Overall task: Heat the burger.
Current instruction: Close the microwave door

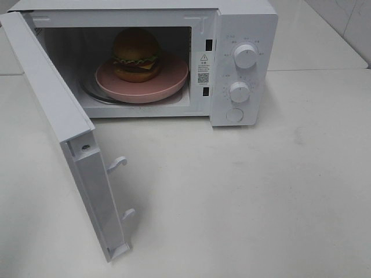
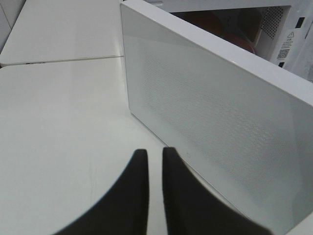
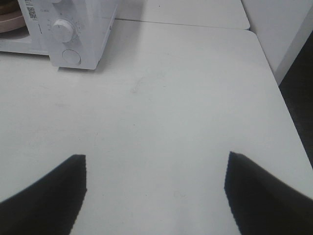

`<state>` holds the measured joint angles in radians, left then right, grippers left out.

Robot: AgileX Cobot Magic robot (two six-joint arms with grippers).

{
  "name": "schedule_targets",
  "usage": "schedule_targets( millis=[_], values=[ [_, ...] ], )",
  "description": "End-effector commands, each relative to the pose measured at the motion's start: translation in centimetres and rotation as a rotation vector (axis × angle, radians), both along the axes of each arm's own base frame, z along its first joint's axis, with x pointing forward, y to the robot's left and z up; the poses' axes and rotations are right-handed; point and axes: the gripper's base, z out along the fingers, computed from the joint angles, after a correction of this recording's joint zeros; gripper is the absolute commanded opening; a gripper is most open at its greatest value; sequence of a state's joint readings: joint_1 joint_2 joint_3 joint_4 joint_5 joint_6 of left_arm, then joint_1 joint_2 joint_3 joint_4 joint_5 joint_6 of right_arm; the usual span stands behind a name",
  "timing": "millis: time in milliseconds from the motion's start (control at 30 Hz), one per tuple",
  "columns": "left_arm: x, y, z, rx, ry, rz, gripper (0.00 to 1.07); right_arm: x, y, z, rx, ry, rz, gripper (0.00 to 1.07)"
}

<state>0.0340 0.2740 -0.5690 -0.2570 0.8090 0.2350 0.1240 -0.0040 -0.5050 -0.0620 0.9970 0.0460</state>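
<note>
The burger (image 1: 135,55) sits upright on a round pink plate (image 1: 171,84) inside the white microwave (image 1: 243,23). The microwave's door (image 1: 64,127) hangs wide open to the left. Neither gripper shows in the exterior high view. In the left wrist view my left gripper (image 2: 155,154) is shut, its dark fingers nearly touching with nothing between them, just outside the door's outer face (image 2: 220,117). My right gripper (image 3: 155,157) stands open and empty over the bare table, some way in front of and to the right of the microwave's control panel (image 3: 73,29).
The control panel carries two white knobs (image 1: 245,56) (image 1: 239,91) and a round button (image 1: 235,114). Two latch hooks (image 1: 117,164) stick out of the door's free edge. The white table (image 1: 261,191) ends at its right edge (image 3: 288,107), with a wall beyond.
</note>
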Motion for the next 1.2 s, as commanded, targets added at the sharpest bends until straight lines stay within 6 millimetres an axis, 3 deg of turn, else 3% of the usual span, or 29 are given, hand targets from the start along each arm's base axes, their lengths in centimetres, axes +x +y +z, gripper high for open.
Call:
schedule_targets(
  millis=[33, 300, 533, 833, 1200],
  values=[
    [1.7, 0.2, 0.4, -0.001, -0.002, 0.016, 0.0, -0.4, -0.1, -0.1, -0.003, -0.03, -0.007, 0.75],
    [5.0, 0.5, -0.6, 0.054, 0.019, 0.019, 0.0, -0.4, -0.1, -0.1, -0.003, -0.03, -0.007, 0.75],
    [7.7, 1.0, -5.1, 0.104, 0.056, 0.039, 0.0, -0.4, -0.1, -0.1, -0.003, -0.03, -0.007, 0.75],
    [9.3, 2.0, -8.2, 0.095, -0.05, 0.169, 0.0, -0.4, -0.1, -0.1, -0.003, -0.03, -0.007, 0.75],
    [10.8, 2.8, -9.5, 0.117, -0.182, 0.25, 0.0, -0.4, -0.1, -0.1, -0.003, -0.03, -0.007, 0.75]
  ],
)
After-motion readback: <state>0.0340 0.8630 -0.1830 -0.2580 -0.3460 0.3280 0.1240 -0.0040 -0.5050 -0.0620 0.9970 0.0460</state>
